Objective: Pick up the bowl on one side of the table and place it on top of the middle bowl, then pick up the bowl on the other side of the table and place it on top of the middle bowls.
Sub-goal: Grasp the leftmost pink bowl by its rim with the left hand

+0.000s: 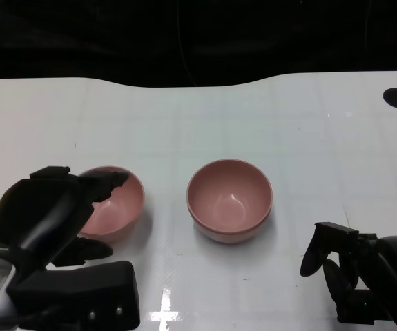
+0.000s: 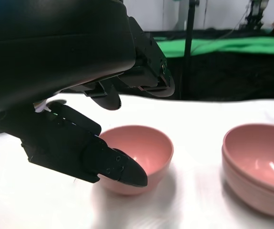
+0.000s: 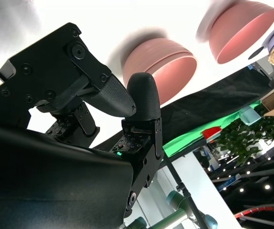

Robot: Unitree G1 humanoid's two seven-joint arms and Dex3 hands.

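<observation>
Left hand (image 1: 60, 207): over the side bowl (image 1: 119, 203), fingers spread around its rim, one above and one below; no firm grip visible.
Side bowl: upright on the white counter (image 1: 302, 138), left of the middle one.
Middle stack (image 1: 230, 200): two pink bowls nested, mid-counter.
Right hand (image 1: 353, 272): low at the right, holding nothing, fingers nearly closed.

The two round pink bowls (image 1: 229, 200) (image 1: 115, 202) look smooth with a soft sheen, the white worktop (image 1: 308, 138) glossy, and the black left hand (image 1: 53, 214) matt plastic.
</observation>
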